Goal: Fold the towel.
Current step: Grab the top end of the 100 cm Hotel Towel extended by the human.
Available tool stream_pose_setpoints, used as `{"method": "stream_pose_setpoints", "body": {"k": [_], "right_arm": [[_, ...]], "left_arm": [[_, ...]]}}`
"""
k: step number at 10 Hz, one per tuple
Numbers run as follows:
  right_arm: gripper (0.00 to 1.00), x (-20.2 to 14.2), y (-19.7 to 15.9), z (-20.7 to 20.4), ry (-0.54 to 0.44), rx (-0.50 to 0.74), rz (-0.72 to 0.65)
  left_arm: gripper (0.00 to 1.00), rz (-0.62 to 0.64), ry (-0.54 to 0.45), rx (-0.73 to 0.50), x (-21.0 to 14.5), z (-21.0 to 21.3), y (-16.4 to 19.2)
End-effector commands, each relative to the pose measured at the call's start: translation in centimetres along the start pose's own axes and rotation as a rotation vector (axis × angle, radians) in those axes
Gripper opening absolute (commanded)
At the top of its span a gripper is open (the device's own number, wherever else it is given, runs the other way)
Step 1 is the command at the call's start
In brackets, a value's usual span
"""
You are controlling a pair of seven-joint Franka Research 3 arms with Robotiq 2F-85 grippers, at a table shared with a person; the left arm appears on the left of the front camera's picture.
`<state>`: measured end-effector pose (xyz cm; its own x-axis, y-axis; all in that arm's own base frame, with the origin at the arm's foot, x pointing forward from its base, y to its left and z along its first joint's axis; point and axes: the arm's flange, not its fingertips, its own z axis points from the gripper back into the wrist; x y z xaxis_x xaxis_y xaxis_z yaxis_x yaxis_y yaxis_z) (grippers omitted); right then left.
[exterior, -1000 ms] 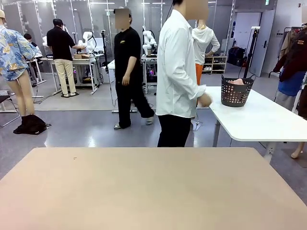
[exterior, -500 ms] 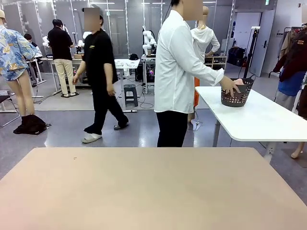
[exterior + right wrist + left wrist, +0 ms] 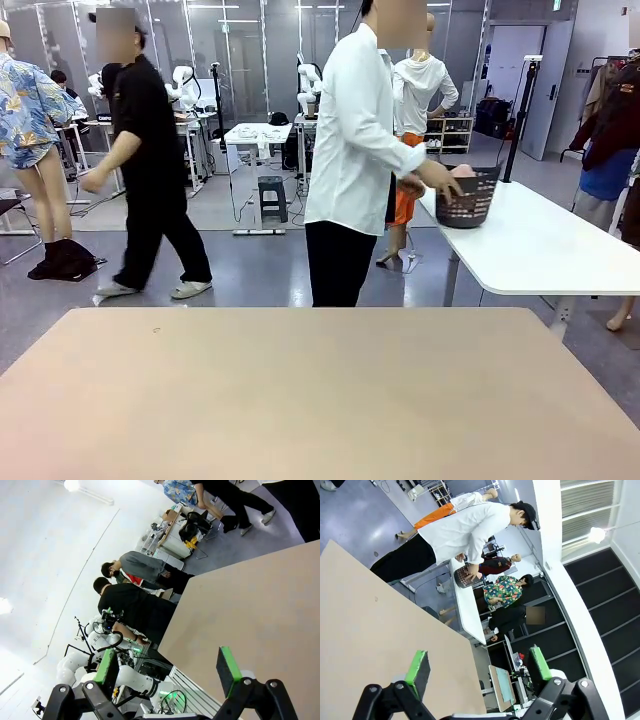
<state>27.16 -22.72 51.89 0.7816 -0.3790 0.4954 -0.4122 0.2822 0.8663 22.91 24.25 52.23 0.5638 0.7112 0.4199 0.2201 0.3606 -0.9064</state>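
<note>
Grippers first: left gripper (image 3: 478,664) and right gripper (image 3: 167,670) hang over the tan table (image 3: 300,400), fingers spread wide, holding nothing. Beyond it, the person (image 3: 355,150) has pulled the dark basket (image 3: 470,205) closer than a moment ago. The towel (image 3: 463,171) lies inside, so folding has not begun. No print is legible.

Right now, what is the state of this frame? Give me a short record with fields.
towel: pink cloth showing in the basket, not yet on the work table
basket: dark, at the end of the white side table
person: white shirt, hand at the basket
work table: tan, in front of the arms
left gripper: open, holding nothing
right gripper: open, holding nothing
</note>
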Motion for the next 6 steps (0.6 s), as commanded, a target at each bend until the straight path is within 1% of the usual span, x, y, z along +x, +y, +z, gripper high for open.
{"method": "stream_pose_setpoints", "body": {"k": [1, 6], "right_arm": [[1.00, 0.18, 0.10, 0.08, -0.002, 0.007, 0.013], [1.00, 0.18, 0.10, 0.08, -0.002, 0.007, 0.013]], "left_arm": [[1.00, -0.013, 0.005, -0.010, 0.09, 0.00, 0.10], [1.00, -0.013, 0.005, -0.010, 0.09, 0.00, 0.10]]}}
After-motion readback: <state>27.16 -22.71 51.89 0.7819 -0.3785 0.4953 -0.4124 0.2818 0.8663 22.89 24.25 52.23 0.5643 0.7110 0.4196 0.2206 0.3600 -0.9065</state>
